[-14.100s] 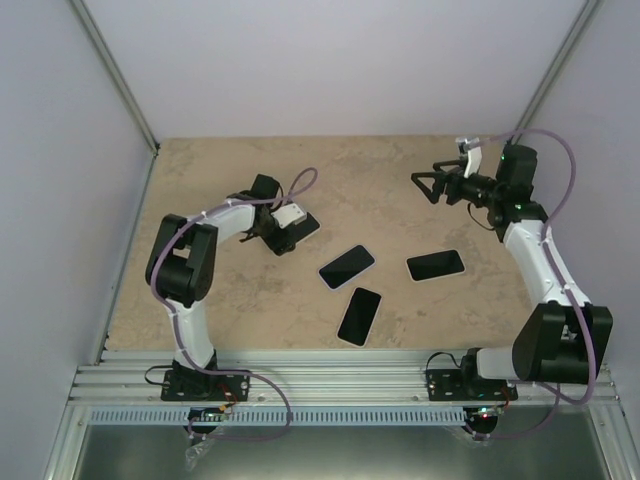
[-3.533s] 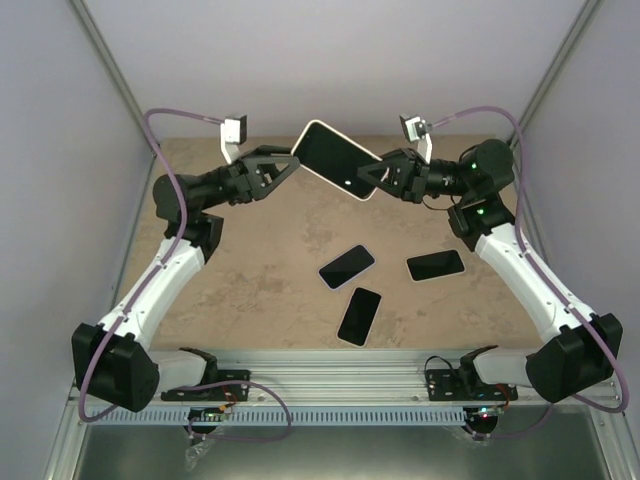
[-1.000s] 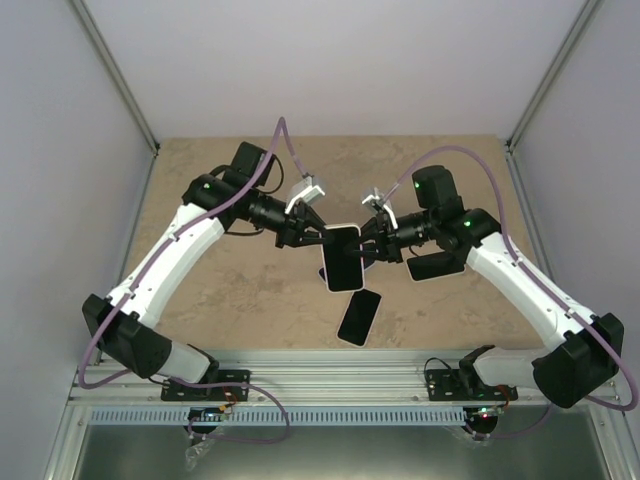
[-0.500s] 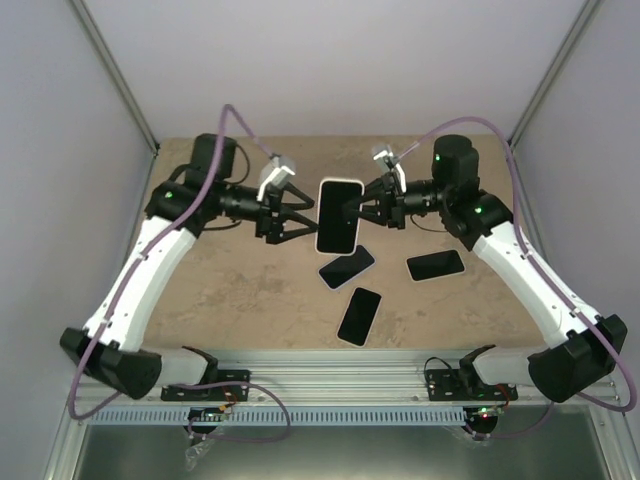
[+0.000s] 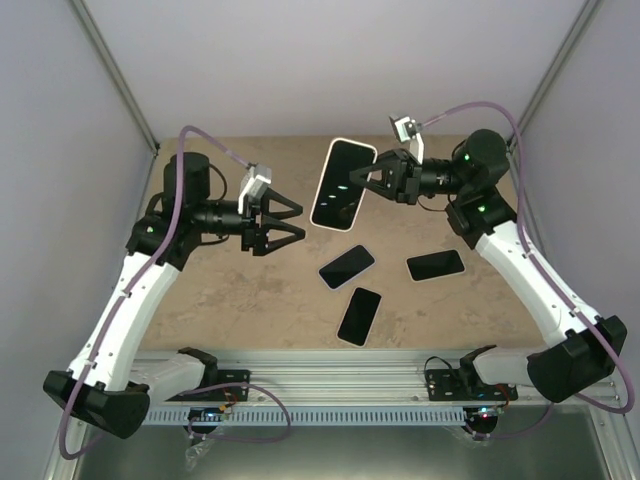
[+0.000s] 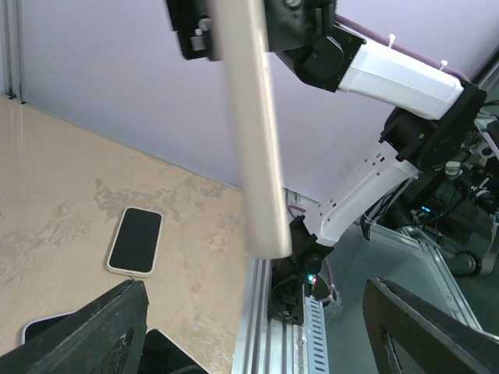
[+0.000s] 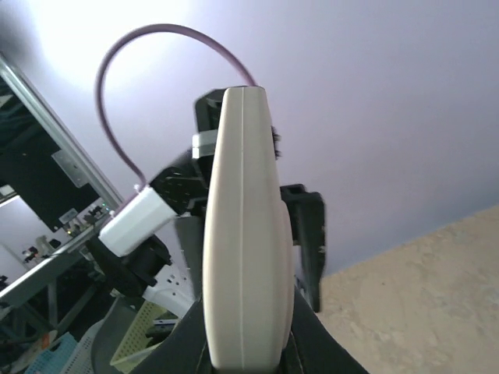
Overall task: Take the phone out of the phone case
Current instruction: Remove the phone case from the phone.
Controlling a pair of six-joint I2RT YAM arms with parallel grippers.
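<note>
Mid-air: cased phone (image 5: 343, 183) clamped in right gripper (image 5: 373, 183).

Open gap between left end effector (image 5: 298, 220) and cased phone (image 5: 340, 183)

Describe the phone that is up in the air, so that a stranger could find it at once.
Look above the far part of the beige table. There a dark-screened phone in a pale case is held by the right arm's fingers. Unlike the three phones lying flat below, it is off the table.
</note>
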